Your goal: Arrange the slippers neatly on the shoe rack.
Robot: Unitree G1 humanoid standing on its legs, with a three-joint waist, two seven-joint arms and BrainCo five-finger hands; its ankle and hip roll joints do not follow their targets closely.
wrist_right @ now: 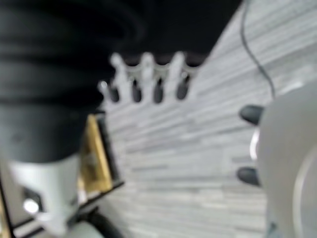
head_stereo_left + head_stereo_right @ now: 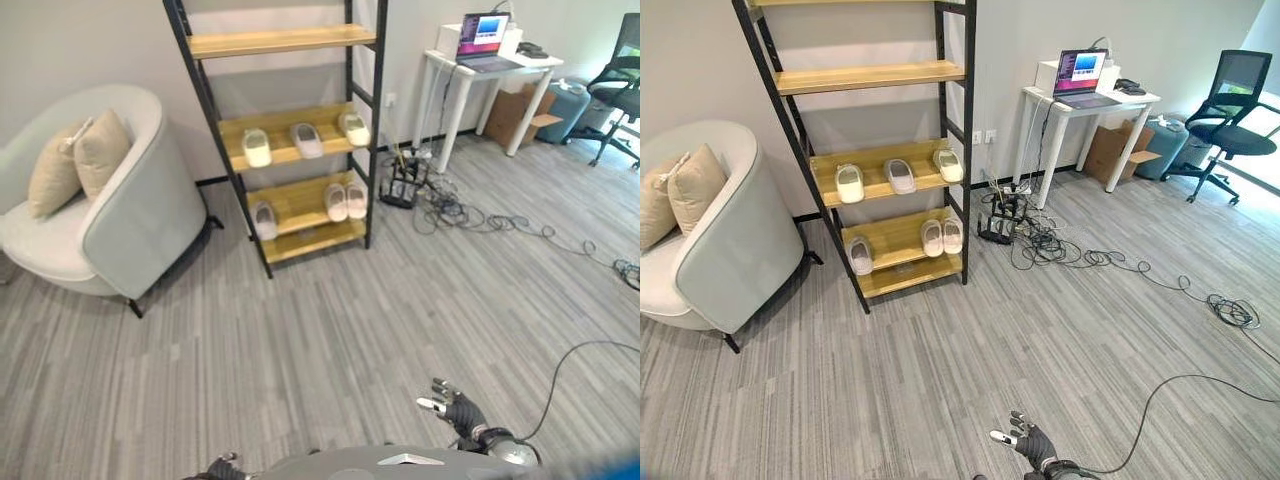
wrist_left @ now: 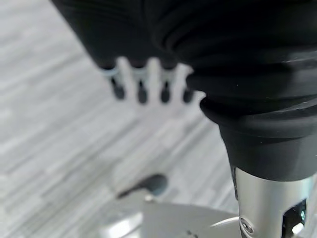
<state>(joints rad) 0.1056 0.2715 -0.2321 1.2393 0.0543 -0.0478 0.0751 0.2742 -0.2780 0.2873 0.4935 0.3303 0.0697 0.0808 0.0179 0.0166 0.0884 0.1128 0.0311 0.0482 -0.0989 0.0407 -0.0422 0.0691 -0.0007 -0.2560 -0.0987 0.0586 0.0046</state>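
Six slippers (image 2: 307,139) are sitting in rows on the far shoe rack (image 2: 285,42); both the right hand (image 2: 452,405) and left hand (image 3: 148,87) are hanging released, carrying nothing, apparently not yet finished.

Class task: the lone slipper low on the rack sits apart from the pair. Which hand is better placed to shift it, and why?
Probably the left hand: the lone slipper lies at the left end of the lower shelf, on that arm's side. Both it and the right hand are open, empty and far from the rack.
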